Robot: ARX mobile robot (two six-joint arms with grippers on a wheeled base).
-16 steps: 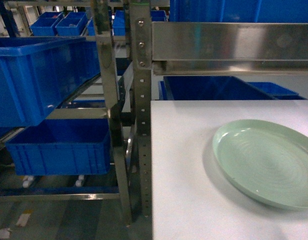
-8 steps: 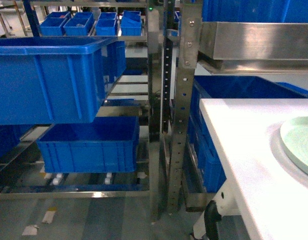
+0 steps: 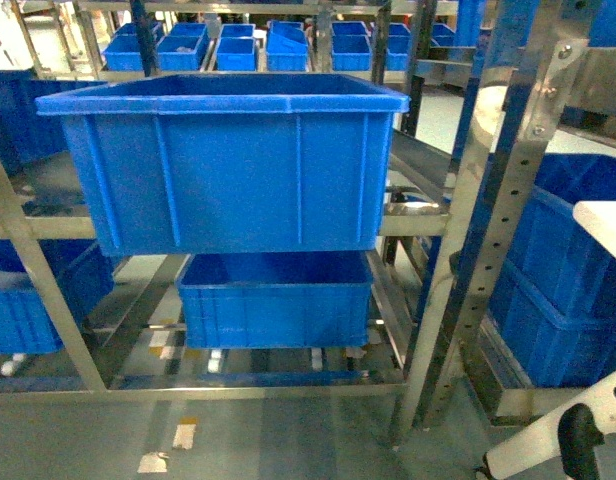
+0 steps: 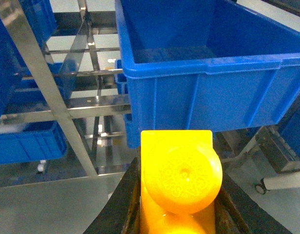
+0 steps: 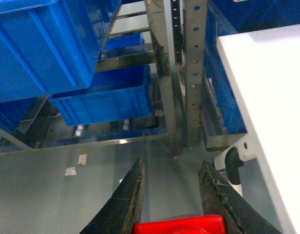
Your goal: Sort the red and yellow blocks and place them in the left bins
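Observation:
The yellow block (image 4: 179,180), glossy orange-yellow with a round stud facing the camera, fills the bottom of the left wrist view. My left gripper (image 4: 178,170) is shut on it, dark fingers pressing both sides, just in front of a large blue bin (image 4: 208,92). The red block (image 5: 179,226) shows at the bottom edge of the right wrist view, deep between the black fingers of my right gripper (image 5: 172,165), which is shut on it above the floor. Neither gripper shows in the head view, where the upper bin (image 3: 228,160) and a lower bin (image 3: 273,300) sit on the rack.
Steel rack uprights (image 3: 498,220) stand between the bins and the white table (image 3: 603,220) at the right edge. More blue bins (image 3: 558,300) sit under the table side, small ones (image 3: 288,45) line the back shelf. The table's wheeled leg (image 3: 578,440) stands low right.
The head view has swung left: the green plate and most of the white table have slid out to the right, and the two stacked blue bins now sit in the middle.

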